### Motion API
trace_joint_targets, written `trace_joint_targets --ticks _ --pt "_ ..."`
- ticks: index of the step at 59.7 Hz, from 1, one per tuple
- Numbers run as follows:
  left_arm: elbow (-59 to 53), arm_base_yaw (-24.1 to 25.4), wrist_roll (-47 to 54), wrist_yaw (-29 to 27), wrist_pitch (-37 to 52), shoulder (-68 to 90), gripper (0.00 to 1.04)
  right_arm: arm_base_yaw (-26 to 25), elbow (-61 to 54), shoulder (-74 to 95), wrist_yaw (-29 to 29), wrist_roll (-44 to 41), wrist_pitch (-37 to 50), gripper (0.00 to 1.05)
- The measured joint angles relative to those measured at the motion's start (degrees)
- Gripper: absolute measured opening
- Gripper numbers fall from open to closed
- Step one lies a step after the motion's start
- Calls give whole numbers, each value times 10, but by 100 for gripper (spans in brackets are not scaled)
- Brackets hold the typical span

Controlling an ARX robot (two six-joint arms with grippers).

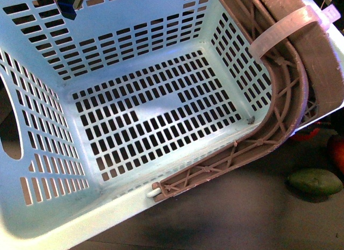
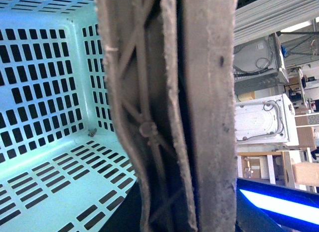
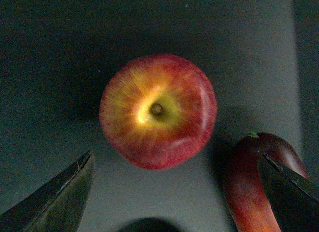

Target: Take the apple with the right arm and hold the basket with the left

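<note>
The turquoise basket [image 1: 134,105] fills the front view, tilted, its floor bare. Its grey-brown swing handles [image 1: 285,99] carry a white zip tie [image 1: 285,27]. My left gripper [image 2: 184,212] is shut on the handles [image 2: 169,117], which hide its fingers in the left wrist view. The red apple [image 3: 158,111] lies stem dimple up on the dark table in the right wrist view. My right gripper [image 3: 174,202] is open above it, the apple just ahead of the two fingertips [image 3: 55,197] and apart from them. Neither arm shows clearly in the front view.
A darker red fruit [image 3: 249,192] lies close beside the apple, under one right finger. A green oval fruit [image 1: 314,181] lies on the table right of the basket, with a red fruit [image 1: 337,150] cut off by the frame edge. Shelves and appliances [image 2: 264,117] stand behind.
</note>
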Motion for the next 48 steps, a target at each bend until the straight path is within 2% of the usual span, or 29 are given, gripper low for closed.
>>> trace_joint_targets --ticks 17,36,42,48 --pt "0 0 0 0 0 0 17 6 141 72 -2 -28 -67 96" --pt "0 0 0 0 0 0 17 6 167 108 0 -32 -86 96" --pt "0 0 0 0 0 0 17 5 159 109 4 -29 -74 81" --pt "0 0 0 0 0 0 17 2 143 104 3 -28 -57 80"
